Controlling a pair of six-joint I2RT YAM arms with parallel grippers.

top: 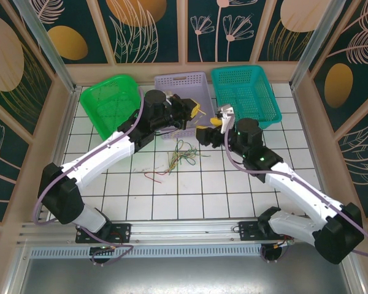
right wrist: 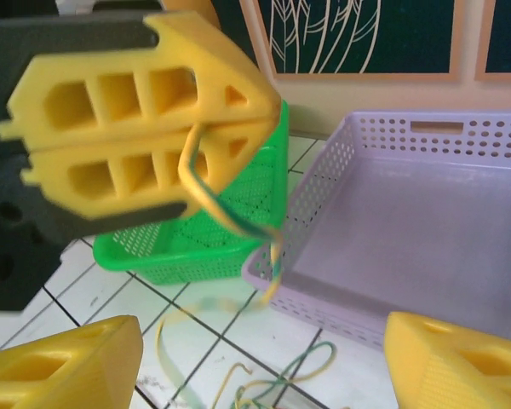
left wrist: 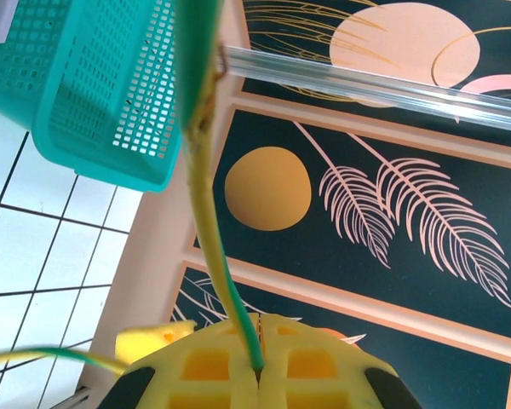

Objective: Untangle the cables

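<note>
Right wrist view: at upper left the left gripper [right wrist: 232, 128] is clamped shut on one yellow-green cable [right wrist: 211, 198], while the right gripper [right wrist: 264, 362] gapes wide, holding nothing. The other cables [top: 183, 153] lie bunched at centre frame. This looks like the separating step: next, lift that strand clear and drop it in a basket. The purple basket [right wrist: 392, 136], green basket [top: 110, 101] and teal basket [top: 242, 92] look empty.

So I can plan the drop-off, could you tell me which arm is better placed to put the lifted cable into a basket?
Left. The left tool is shut on the yellow-green cable, raised close to the purple basket. The right tool is open and holds nothing, but is closing in to take hold of the cable too.
</note>
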